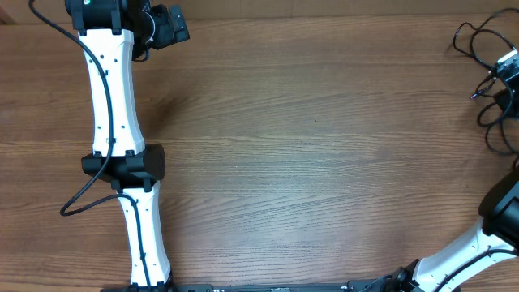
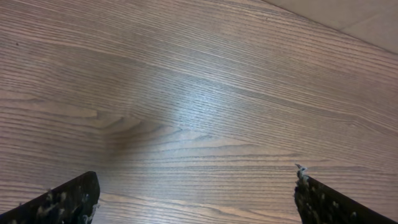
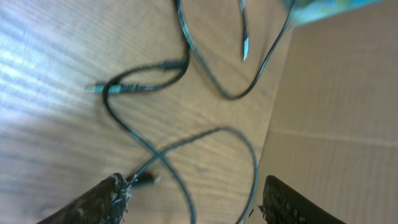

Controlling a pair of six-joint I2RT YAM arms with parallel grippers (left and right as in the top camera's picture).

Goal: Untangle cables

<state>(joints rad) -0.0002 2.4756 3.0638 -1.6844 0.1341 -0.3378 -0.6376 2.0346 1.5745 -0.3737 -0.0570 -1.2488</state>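
The cables (image 1: 485, 61) are thin black cords lying in loose tangled loops at the far right of the wooden table. In the blurred right wrist view, the strands (image 3: 186, 134) cross each other on the wood, with one plug end (image 3: 102, 88) at the left and a silvery tip (image 3: 244, 46) near the top. My right gripper (image 3: 194, 186) is open just over them, one loop running between its fingers and nothing clamped. My left gripper (image 1: 170, 28) is at the far left corner, wide open (image 2: 196, 186) over bare wood.
The table's right edge (image 3: 273, 124) runs just beside the cables, with beige floor beyond it. A blurred light blue object (image 3: 323, 7) sits at the far end of the tangle. My left arm (image 1: 113, 105) stretches along the table's left side.
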